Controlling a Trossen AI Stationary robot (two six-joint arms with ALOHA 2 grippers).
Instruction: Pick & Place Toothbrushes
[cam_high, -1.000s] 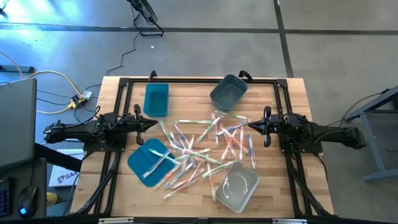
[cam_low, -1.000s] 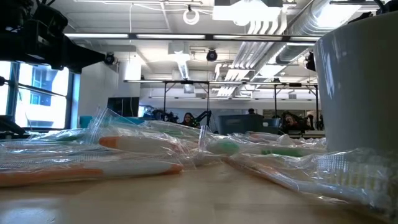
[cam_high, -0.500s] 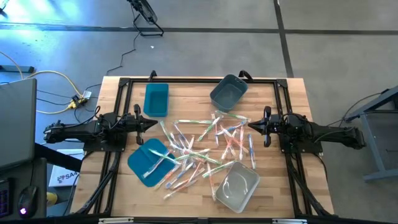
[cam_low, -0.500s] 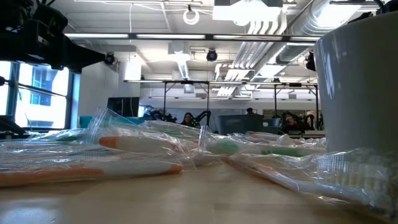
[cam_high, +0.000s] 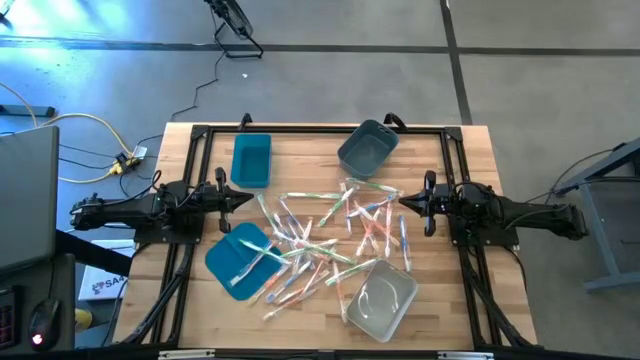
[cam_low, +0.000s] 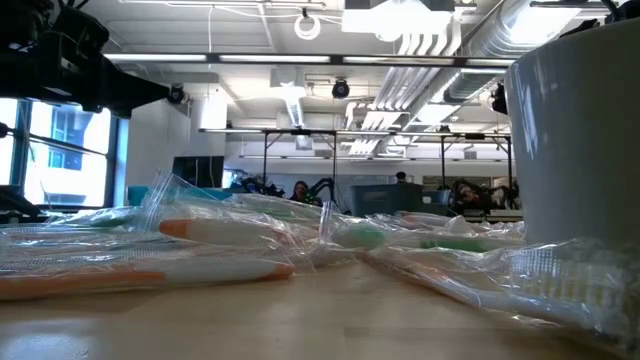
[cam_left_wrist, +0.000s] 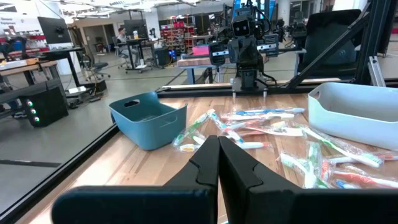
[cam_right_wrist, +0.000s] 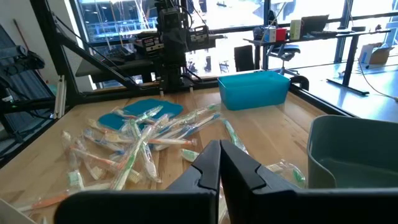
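Several toothbrushes (cam_high: 320, 240) in clear wrappers lie flat and scattered across the middle of the wooden table; some rest on a flat teal lid (cam_high: 240, 258). The low view shows them close up (cam_low: 220, 240). My left gripper (cam_high: 247, 197) is shut and pointing level above the table's left side, short of the pile. My right gripper (cam_high: 401, 200) is also shut and level, above the right side and facing the left one. In each wrist view the fingers are closed with nothing between them, left (cam_left_wrist: 218, 149) and right (cam_right_wrist: 219, 155), and the toothbrushes (cam_left_wrist: 267, 127) (cam_right_wrist: 137, 143) lie beyond.
A teal bin (cam_high: 251, 160) stands at the far left. A grey bin (cam_high: 367, 148) stands at the far middle. A light grey bin (cam_high: 380, 300) stands near the front right and looms at the right of the low view (cam_low: 575, 130). A black frame (cam_high: 320, 128) borders the table.
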